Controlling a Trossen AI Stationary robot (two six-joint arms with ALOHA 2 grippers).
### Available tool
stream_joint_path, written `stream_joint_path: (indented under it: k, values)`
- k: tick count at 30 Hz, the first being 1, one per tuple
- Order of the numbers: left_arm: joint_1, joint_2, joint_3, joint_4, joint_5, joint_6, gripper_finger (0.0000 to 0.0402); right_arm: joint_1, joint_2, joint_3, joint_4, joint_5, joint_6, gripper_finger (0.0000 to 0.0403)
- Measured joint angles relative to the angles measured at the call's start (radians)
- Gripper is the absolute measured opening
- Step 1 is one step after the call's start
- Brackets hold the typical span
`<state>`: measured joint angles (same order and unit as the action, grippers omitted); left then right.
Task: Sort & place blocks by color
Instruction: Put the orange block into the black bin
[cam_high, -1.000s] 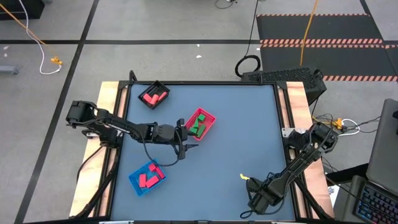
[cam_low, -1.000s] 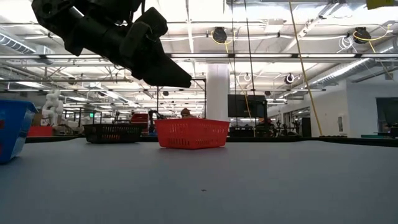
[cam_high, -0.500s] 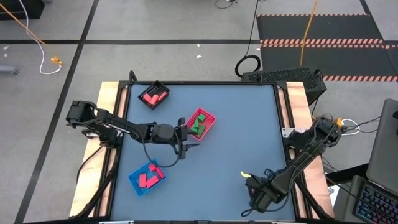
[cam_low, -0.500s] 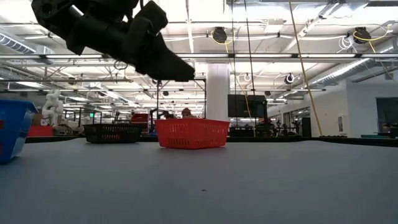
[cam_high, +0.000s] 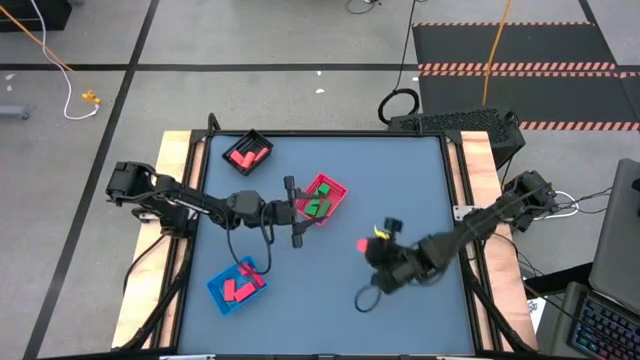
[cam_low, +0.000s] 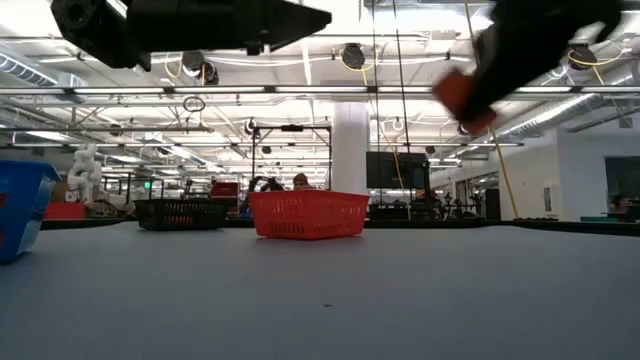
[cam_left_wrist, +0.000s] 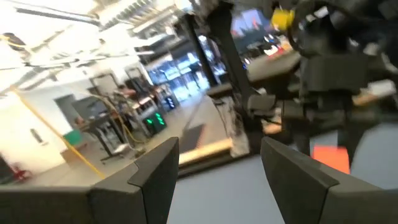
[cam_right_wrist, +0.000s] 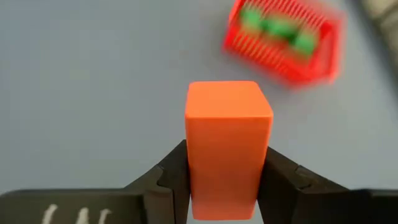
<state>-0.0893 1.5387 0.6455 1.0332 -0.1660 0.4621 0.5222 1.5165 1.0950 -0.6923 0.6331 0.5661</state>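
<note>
Most of the sorting looks done. The pink-red tray (cam_high: 322, 197) near the middle of the surface (cam_high: 400, 180) holds only green blocks (cam_high: 319, 207). The black tray (cam_high: 247, 152) at the far left corner holds red-pink blocks (cam_high: 243, 156), and the blue tray (cam_high: 238, 285) at the near left also holds red-pink blocks (cam_high: 238, 289). I see no loose block lying on the surface in the high view. What is left, as far as I can judge, is one piece: the red block (cam_right_wrist: 229, 146) that the right hand (cam_high: 372, 244) carries in the air, right of the pink-red tray and apart from it. The right wrist view shows the two dark fingers (cam_right_wrist: 166, 177) pressed on both sides of this block, so the hand is clamped on it. By its color it should probably go to a tray with the red-pink ones, both on the left side.

The block is a short upright bar with flat faces and sharp edges, solid orange-red, a little wider than the fingers that hold it.

The left hand (cam_high: 296, 212) hovers just beside the pink-red tray, its fingers apart and holding nothing.
</note>
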Motion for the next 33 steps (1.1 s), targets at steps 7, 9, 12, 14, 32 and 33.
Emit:
stream_joint_path:
  k: [7,9,12,14,32,33]
  values:
    - [0.069,0.0,0.082,-0.134,0.013,-0.136,0.023,-0.17,-0.005,0.0,0.321,0.045,-0.522,0.0122]
    - [0.082,0.0,0.106,-0.216,0.048,-0.174,0.023,-0.2,-0.005,0.001,0.401,0.046,-0.617,0.0122]
    - [0.092,0.0,0.128,-0.286,0.121,-0.226,0.023,-0.23,-0.018,0.001,0.45,0.044,-0.71,0.0122]
    - [0.09,0.0,0.13,-0.309,0.139,-0.229,0.023,-0.246,-0.036,0.001,0.453,0.038,-0.737,0.0122]
    - [0.053,-0.003,0.127,-0.338,0.232,-0.171,0.023,-0.27,-0.106,0.0,0.536,-0.171,-0.776,0.0122]
    - [0.044,-0.002,0.127,-0.34,0.216,-0.163,0.023,-0.271,-0.101,0.0,0.537,-0.171,-0.78,0.0122]
